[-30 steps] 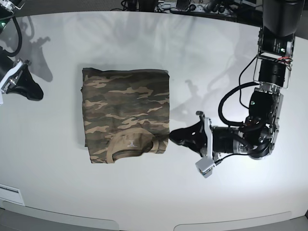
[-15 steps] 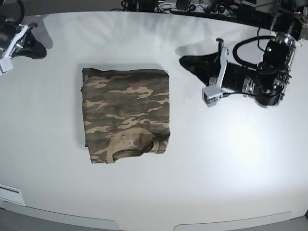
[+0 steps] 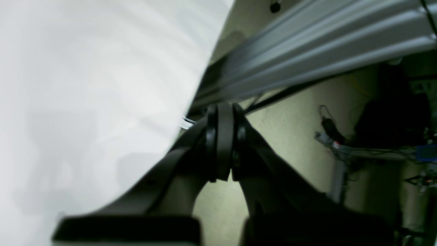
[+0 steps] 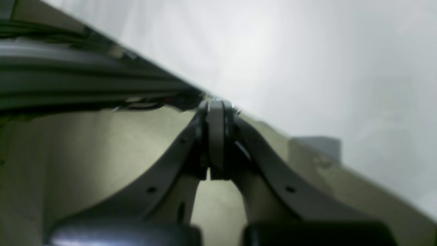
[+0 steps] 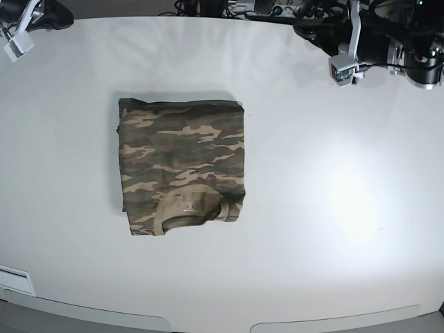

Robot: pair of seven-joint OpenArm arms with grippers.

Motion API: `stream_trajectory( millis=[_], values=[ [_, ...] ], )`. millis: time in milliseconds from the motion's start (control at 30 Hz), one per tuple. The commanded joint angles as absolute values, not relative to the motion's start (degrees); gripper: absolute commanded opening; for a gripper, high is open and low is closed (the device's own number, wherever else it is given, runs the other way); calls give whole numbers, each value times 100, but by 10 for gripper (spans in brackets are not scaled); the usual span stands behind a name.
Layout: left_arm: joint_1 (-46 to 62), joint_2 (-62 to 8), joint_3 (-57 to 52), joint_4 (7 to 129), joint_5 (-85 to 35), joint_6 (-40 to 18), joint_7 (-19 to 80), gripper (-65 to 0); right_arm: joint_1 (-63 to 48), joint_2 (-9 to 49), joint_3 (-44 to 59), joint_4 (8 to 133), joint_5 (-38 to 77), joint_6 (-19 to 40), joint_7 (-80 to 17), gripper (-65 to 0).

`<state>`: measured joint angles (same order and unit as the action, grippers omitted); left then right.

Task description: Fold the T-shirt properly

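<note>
Folded camouflage T-shirt (image 5: pixel 182 166) lying on the white table (image 5: pixel 312 208), collar toward the near edge. Left gripper (image 3: pixel 221 143) and right gripper (image 4: pixel 216 140) pinched closed, empty, at far corners.

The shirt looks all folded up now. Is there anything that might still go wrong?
Probably not much. The T-shirt lies folded on the table, well clear of both arms. The bottom right corner near the collar looks a bit bunched, so the fold might loosen there. The left gripper and right gripper are shut and empty, near the table's far edge, so a bump seems unlikely.
</note>
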<state>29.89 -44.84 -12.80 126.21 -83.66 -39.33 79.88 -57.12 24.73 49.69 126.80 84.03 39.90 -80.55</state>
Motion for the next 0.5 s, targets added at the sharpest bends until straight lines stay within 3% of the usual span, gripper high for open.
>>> stream_trajectory(
  millis=[0,300,467],
  values=[
    [3264,-4571,-1494,12781,-8500,-3940,8000,-650,-5924,2539,5030,12744,8500,4000,-8000,-650],
    [5907,-4552,-2300,13190,-8500,-3881,8000,-650,-7448,2539,5013,12722,8500,4000,-8000,-650],
    [6849,-4150,-2294,13170,-7865,-3903,7835,-650,-7500,2403,4814,12560,8500,4000,-8000,-650]
  ],
)
